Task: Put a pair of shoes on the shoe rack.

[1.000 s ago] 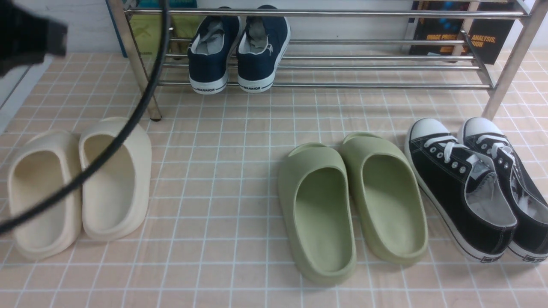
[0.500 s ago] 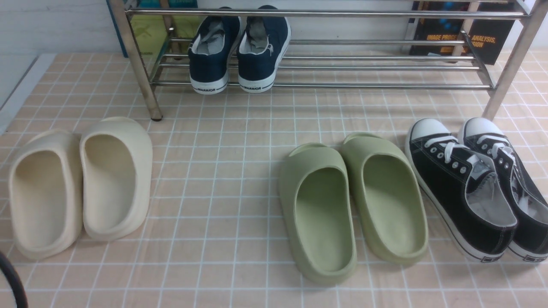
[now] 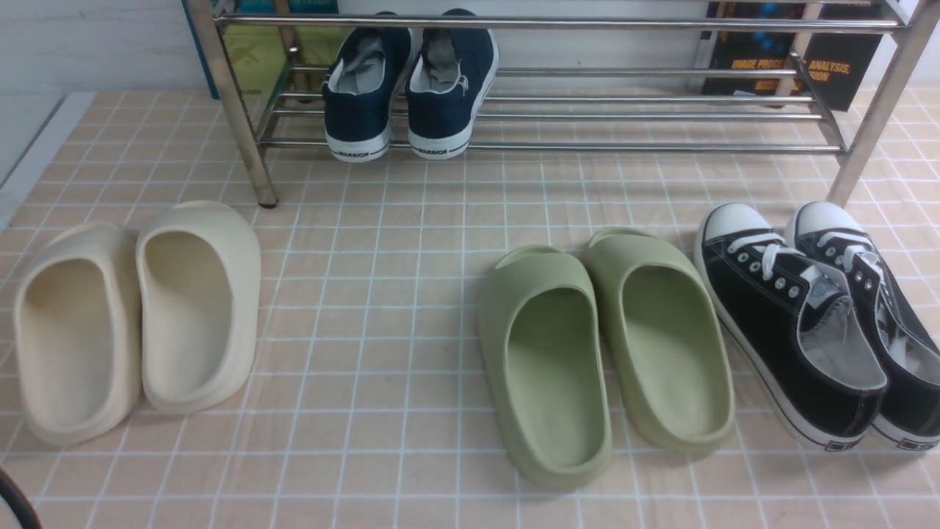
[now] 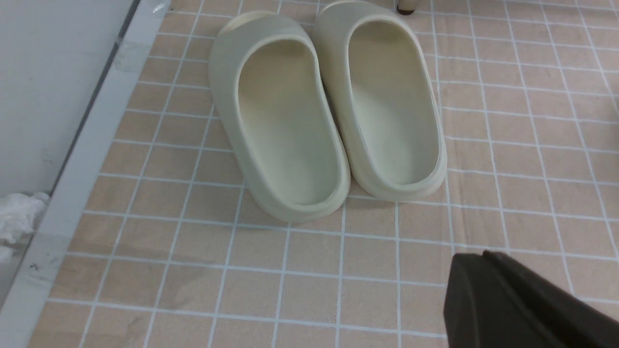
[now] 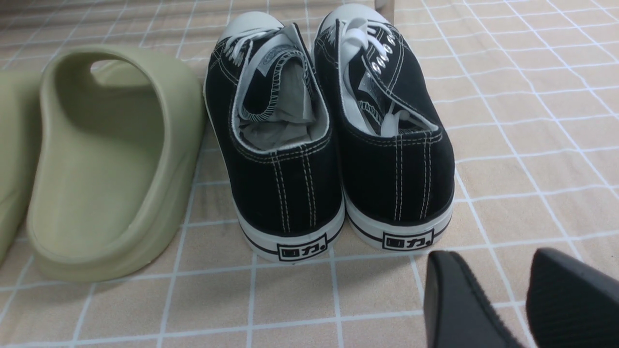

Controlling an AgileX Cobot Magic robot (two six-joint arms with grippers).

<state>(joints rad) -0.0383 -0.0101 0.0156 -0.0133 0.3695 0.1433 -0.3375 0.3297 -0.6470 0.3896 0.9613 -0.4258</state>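
Observation:
The pair of shoes, two navy slip-on sneakers (image 3: pixel 360 95) (image 3: pixel 449 92) with white soles, stands side by side on the lower bars of the silver shoe rack (image 3: pixel 587 147), toward its left end, heels facing me. Neither gripper shows in the front view. In the left wrist view my left gripper (image 4: pixel 483 255) is shut and empty, above bare tile near the cream slides. In the right wrist view my right gripper (image 5: pixel 488 258) is open and empty, just behind the heels of the black sneakers.
Cream slides (image 3: pixel 139 316) (image 4: pixel 329 111) lie front left, green slides (image 3: pixel 602 353) (image 5: pixel 106 159) front centre, black lace-up sneakers (image 3: pixel 815 323) (image 5: pixel 333 135) front right. Books (image 3: pixel 830 66) stand behind the rack. A white border strip (image 4: pixel 82 159) edges the tiled mat on the left. A cable (image 3: pixel 11 507) shows at the bottom left.
My left arm and its black cable have drawn back out of the front view, toward the bottom left corner. The shoes and rack have not moved.

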